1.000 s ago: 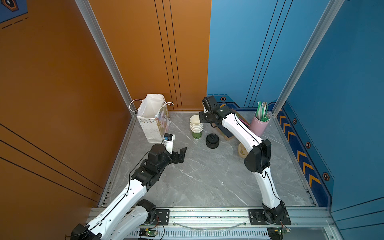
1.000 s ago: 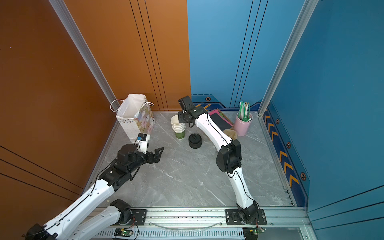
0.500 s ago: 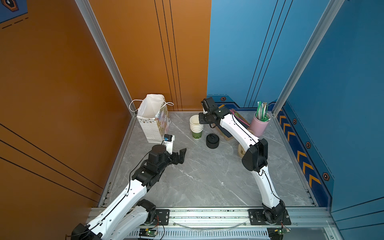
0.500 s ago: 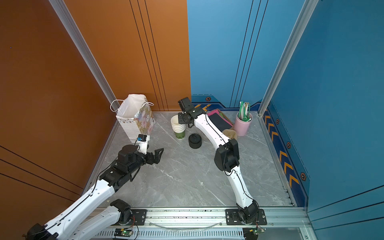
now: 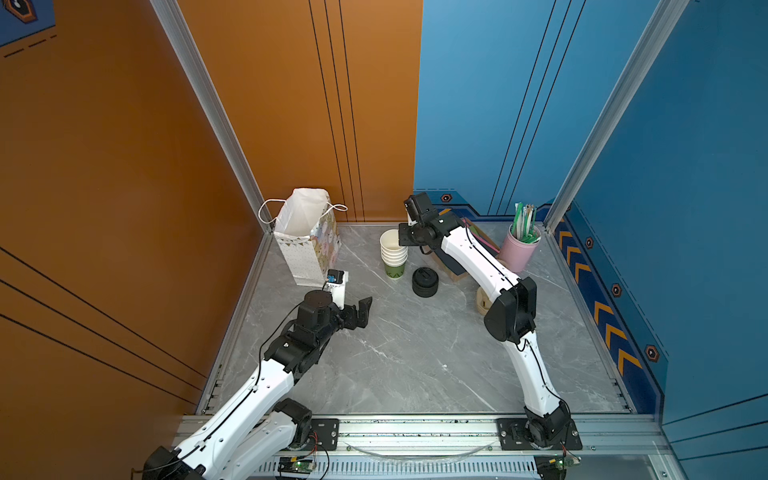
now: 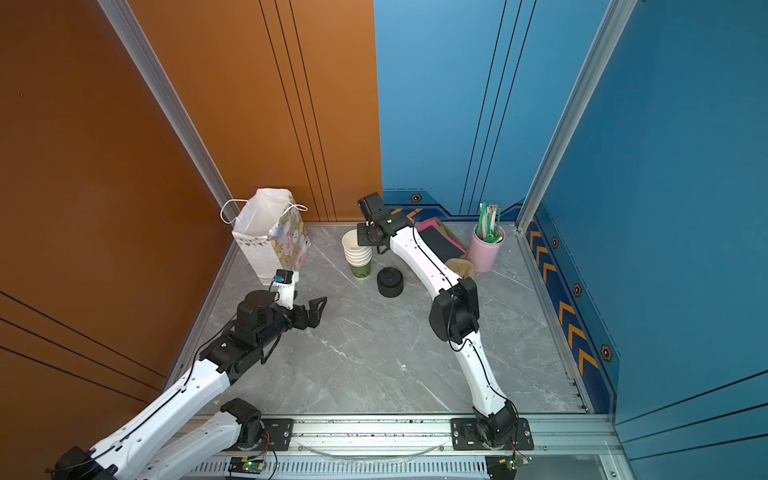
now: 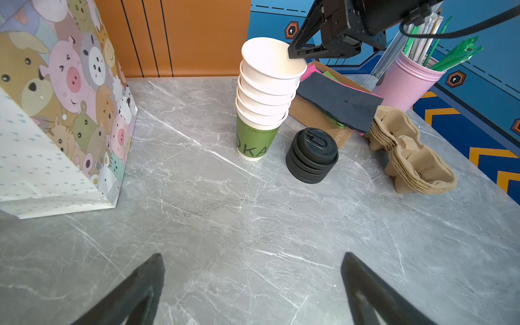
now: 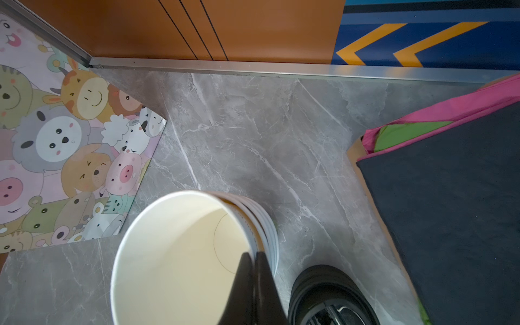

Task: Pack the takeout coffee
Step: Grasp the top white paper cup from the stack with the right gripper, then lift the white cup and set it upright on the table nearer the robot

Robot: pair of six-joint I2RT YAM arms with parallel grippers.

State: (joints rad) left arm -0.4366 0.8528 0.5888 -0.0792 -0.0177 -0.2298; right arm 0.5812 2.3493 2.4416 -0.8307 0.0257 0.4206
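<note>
Now closed, right tool pinching top cup rim, left tool wide open, empty, lids cut off

table middle open, cup stack, lids behind

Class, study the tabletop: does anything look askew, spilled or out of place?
Yes. The cup stack is nested unevenly rather than standing straight. Its top cup sits tilted, with its rim pinched by the right gripper. Nothing looks spilled or damaged.
</note>
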